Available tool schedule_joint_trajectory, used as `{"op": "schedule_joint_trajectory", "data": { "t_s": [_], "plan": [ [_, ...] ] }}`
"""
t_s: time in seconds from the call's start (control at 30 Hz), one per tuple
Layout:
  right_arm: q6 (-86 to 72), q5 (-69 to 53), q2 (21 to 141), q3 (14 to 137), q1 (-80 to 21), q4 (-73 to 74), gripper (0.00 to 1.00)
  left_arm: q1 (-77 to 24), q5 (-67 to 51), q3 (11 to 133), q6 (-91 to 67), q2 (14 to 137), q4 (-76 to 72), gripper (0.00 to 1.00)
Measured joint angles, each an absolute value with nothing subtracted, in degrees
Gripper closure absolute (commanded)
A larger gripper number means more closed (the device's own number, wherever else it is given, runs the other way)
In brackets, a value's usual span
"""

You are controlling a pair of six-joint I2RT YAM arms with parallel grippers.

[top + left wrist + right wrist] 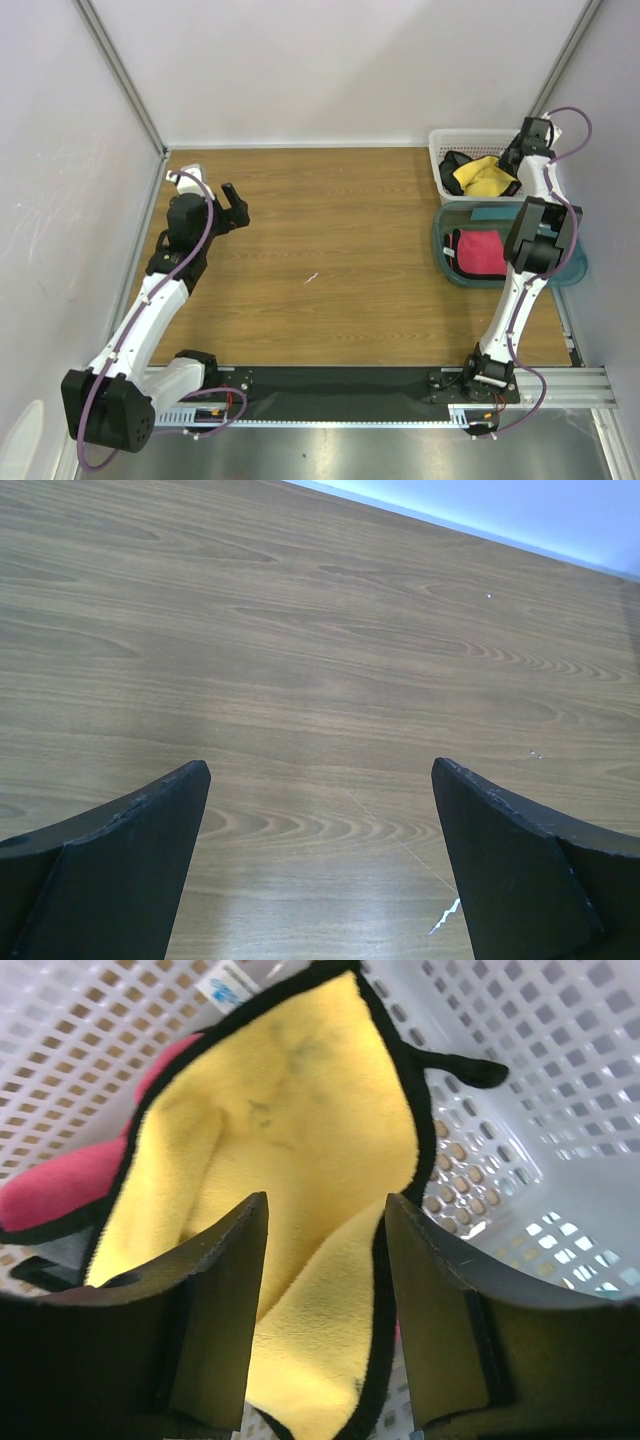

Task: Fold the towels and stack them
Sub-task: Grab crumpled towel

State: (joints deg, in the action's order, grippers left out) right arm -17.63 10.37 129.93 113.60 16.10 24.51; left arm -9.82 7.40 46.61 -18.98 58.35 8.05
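Half-open, the right end effector [325, 1200] straddles the yellow towel [290, 1100] in the lattice basket [560, 1080]. Closing may catch only a loose fold or drag the pink-red towel [60, 1195] too. The left end effector [320, 765] gapes wide.

Towels [482, 178] in basket [465, 133] behind tub [437, 240]

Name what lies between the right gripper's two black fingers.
The right wrist view shows a yellow soft cloth with black edging between the spread fingers of the right gripper, in the white lattice plastic basket beside a pink-red cloth.
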Motion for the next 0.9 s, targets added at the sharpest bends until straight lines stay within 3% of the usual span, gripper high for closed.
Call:
{"op": "schedule_joint_trajectory", "data": {
  "t_s": [0.57, 0.9],
  "plan": [
    [-16.45, 13.17, 129.93, 113.25, 16.23, 26.96, 0.41, -9.82, 7.38, 46.59, -18.98, 59.92, 7.75, 0.00],
    [-16.27, 12.80, 131.20, 113.27, 16.19, 27.88, 0.60, -9.82, 7.38, 46.59, -18.98, 60.03, 7.53, 0.00]
  ]
}}
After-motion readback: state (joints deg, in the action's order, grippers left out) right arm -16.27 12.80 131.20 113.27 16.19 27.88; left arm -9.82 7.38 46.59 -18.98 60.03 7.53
